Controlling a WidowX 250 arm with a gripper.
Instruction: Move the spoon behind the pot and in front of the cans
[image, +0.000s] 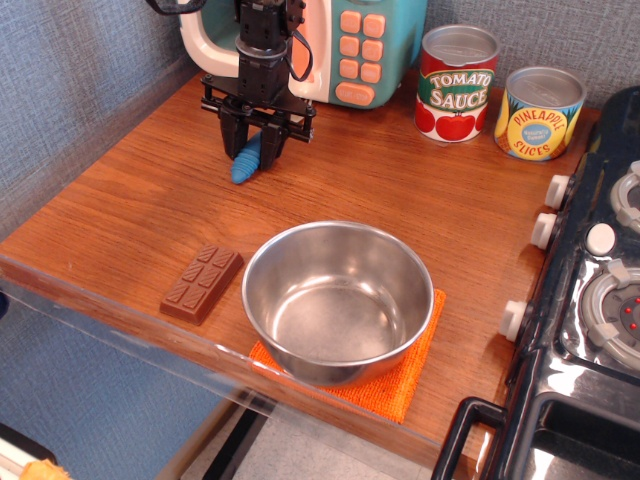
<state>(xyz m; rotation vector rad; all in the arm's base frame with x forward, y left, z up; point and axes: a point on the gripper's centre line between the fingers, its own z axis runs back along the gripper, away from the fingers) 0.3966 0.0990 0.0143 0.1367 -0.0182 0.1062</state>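
Observation:
The spoon (246, 163) lies on the wooden counter at the back left; only its blue ribbed handle shows, and its head is hidden behind the gripper. My gripper (255, 150) stands low over it with its fingers closed against the handle's two sides. The shiny steel pot (338, 297) sits on an orange mat near the front edge. The red Tomato Sauce can (457, 83) and the yellow Pineapple Slices can (539, 112) stand at the back right, by the wall.
A toy microwave (350, 45) stands right behind the gripper. A brown chocolate bar (202, 282) lies left of the pot. A black toy stove (595, 300) borders the counter on the right. The orange mat (395, 385) reaches the front edge.

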